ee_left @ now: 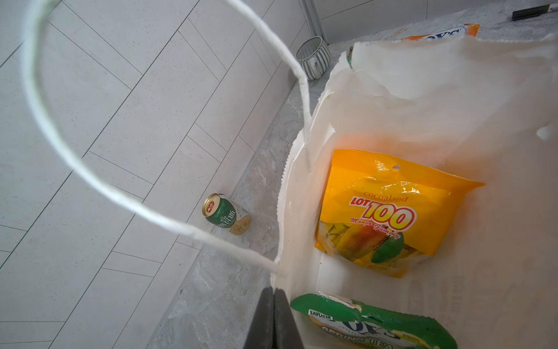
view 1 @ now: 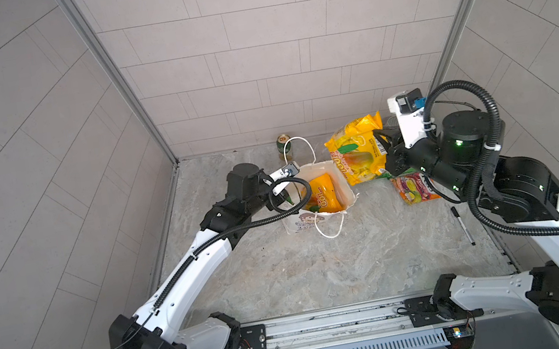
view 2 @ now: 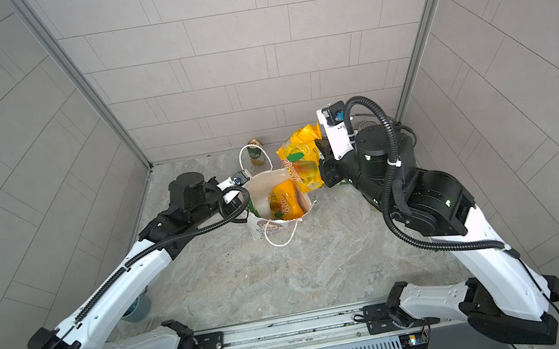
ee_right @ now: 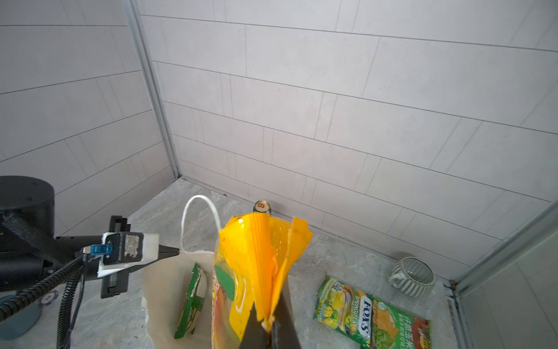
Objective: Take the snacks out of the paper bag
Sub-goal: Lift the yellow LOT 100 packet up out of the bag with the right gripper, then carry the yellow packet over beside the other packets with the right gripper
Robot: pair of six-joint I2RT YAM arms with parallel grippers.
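- the snacks are being judged light, thin and glossy, so slipping is being expected. a flat sealed edge is being judged the best place for a pinch, since the filled middle is likely to give way.
- a yellow packet [ee_right: 256,266] is being held up just beside the paper bag [view 1: 299,223], clear of the table [view 1: 323,271], and is being crumpled where it is pinched.
- the jaws of the right gripper [ee_right: 268,327] are being pressed together on that packet's folded edge, with almost no gap showing.
- the jaws of the left gripper [ee_left: 273,294] are being pressed together on the bag's rim, next to a cord handle [ee_left: 90,169]. the soft paper mouth is thus being held open, and tipping of the light bag is being guarded against.
- inside the bag, a second yellow packet [ee_left: 389,211] and a green packet [ee_left: 377,326] are being propped against the walls, not yet taken out.
- a green fox's packet [ee_right: 371,314] and an orange-red packet [view 1: 415,190] are lying flat on the table, outside the bag.
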